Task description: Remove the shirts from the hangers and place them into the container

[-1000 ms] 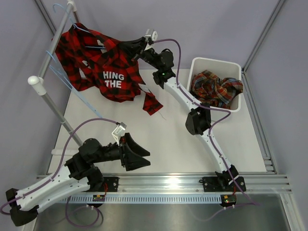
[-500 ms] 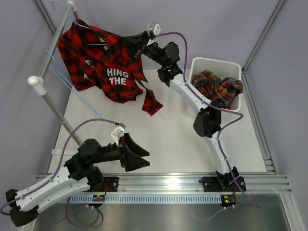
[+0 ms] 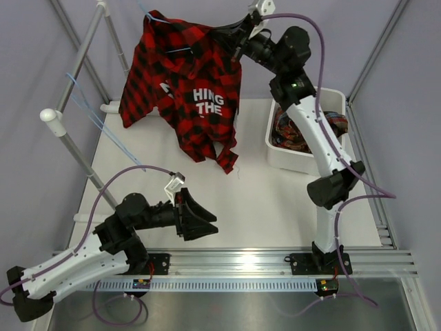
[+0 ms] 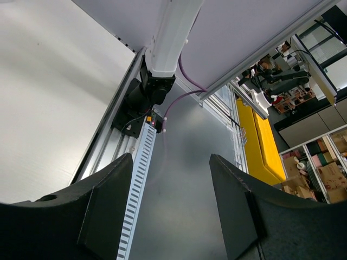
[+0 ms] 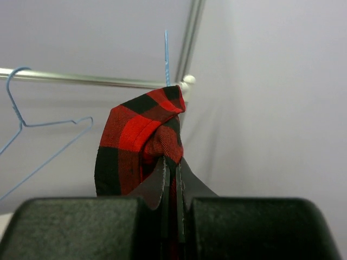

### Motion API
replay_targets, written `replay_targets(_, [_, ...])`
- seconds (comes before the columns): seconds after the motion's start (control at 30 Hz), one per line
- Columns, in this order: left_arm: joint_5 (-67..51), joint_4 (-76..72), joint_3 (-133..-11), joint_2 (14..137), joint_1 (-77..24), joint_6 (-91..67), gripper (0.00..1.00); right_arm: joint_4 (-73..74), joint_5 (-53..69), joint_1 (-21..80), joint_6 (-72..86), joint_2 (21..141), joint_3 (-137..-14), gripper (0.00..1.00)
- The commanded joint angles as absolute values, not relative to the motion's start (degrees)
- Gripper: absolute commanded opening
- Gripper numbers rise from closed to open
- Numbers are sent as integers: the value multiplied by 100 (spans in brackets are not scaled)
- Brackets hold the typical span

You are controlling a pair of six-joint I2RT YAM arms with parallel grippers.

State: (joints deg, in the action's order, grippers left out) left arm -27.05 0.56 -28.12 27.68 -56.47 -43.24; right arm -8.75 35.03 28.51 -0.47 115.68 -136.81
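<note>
So the red-and-black shirt (image 3: 200, 89) is now way up in the air, dragged right, nearly next to the container (image 3: 289, 160).

A second ago it hung low by the rack pole (image 3: 76, 69); now the right gripper (image 5: 171, 165), clamped tight on a fold of it, has hoisted it up and over. A light-blue hanger (image 3: 150, 16) looks like it's still stuck in the collar, so it probably isn't ready to drop yet. The multicolour shirt (image 3: 284, 131) already sits in the container. The left gripper (image 3: 210, 226) hovers well above the counter (image 3: 262, 200), jaws apart around nothing, a bit narrower than before.
</note>
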Motion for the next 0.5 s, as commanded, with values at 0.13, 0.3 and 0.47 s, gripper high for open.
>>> replay_targets(0.13, [-2567,-149,-3576,2961,-5678,-4122,64,500,3270,2259,-448,10056,-13517,0])
replay_targets(0.3, [-2234,-158,-4103,3076,-5678,-4087,64,843,3120,2180,-388,9212,-13148,0])
replay_targets(0.47, [-1619,201,-5173,3426,-5669,-3903,64,1124,3129,2188,-44,8562,-12965,0])
